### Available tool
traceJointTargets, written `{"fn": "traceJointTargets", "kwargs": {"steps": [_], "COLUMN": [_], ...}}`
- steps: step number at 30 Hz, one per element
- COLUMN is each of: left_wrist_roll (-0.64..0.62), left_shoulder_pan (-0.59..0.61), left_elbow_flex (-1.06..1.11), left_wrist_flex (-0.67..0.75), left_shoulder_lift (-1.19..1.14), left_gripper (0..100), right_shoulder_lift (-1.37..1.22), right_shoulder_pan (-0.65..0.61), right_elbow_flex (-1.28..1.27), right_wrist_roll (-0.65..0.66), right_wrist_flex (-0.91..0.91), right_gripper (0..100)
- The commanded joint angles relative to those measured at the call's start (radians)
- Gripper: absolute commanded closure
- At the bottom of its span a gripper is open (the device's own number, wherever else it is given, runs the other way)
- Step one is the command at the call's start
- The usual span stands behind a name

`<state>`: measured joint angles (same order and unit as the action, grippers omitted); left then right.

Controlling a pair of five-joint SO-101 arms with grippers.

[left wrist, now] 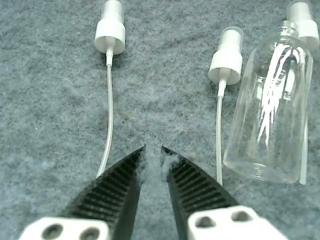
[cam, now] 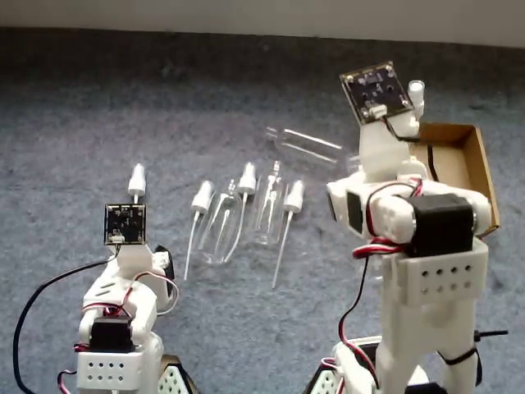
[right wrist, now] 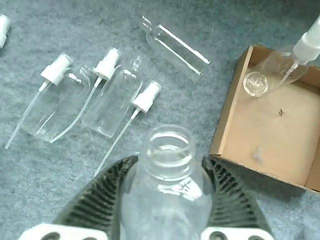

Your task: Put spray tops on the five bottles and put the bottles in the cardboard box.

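- Grip first: my right pincer was clenched around an open-necked bottle, low in the centre of the right wrist view. Its neck pointed up and had no top on it.
- My left pincer sat low in the left wrist view, shut and holding nothing. Its tips were just over the grey carpet, between two thin tubes.
- To do this step well, I judged, the left one should take the nearer spray top, right of centre, by its white collar rather than its limp tube, so the tube hangs straight.
- The held bottle wanted keeping upright and steady. The tube had to thread the neck before the collar was pressed down, since any tilt could catch it on the rim.
- The clear wall looked slick, so I reckoned a push from above might slide the bottle down through my grip.
- The cardboard box, at the right of the right wrist view, held one capped bottle in its upper corner. I could not tell whether it lay flat or leaned. The rest of the box floor was bare.
- Three empty, uncapped bottles lay on the carpet in the upper left of that view: one at the far left, one beside it and one apart, higher up. Loose tops lay among them.
- By that count, one of five was done.
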<state>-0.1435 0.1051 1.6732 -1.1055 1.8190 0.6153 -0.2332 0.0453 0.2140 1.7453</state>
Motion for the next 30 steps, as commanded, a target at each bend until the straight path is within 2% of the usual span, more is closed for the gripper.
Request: {"fn": "traceJointTargets", "kwargs": {"steps": [1, 13, 26, 30], "left_wrist_roll": [0.0, 0.0, 0.0, 0.0], "left_shoulder_pan": [-0.018, -0.015, -0.016, -0.016], "left_elbow_flex": [0.022, 0.022, 0.022, 0.022], "left_wrist_flex": [0.015, 0.015, 0.014, 0.014], "left_shoulder_lift": [0.005, 0.005, 0.005, 0.005], "left_gripper": [99, 99, 99, 99], "right_shoulder_lift": [0.124, 0.487, 0.805, 0.862], "right_shoulder_pan": [0.007, 0.007, 0.007, 0.007], "right_elbow_flex": [-0.116, -0.74, -1.17, -1.244], "right_wrist_roll": [-0.011, -0.011, -0.012, -0.137], "right_wrist_flex": [-0.062, -0.473, -0.803, -0.865], "right_gripper": [89.1, 89.1, 89.2, 89.2]}}
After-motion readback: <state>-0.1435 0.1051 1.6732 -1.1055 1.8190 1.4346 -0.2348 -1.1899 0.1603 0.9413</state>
